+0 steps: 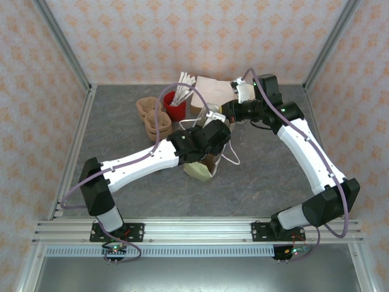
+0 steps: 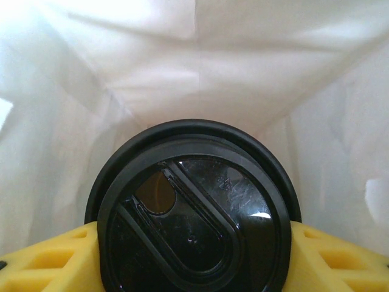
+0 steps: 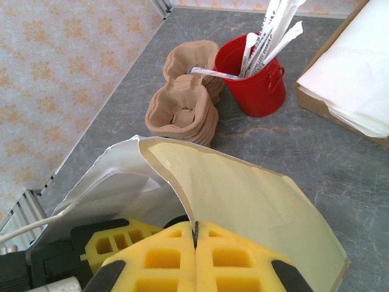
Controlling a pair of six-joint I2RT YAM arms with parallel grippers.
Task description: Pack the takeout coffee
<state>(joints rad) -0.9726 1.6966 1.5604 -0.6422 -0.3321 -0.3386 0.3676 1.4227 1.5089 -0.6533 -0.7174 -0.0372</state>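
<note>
Takeout coffee inside white bag, snug in grip of left end effector, between its pads.

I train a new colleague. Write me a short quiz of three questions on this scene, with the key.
1. True or false: the left claw holds the lidded coffee cup inside the paper bag.
2. The right claw pinches: A) the bag's edge, B) a cup carrier, C) a napkin.
3. What colour is the bucket with the wrapped straws?
Key: 1 true; 2 A; 3 red.
</note>
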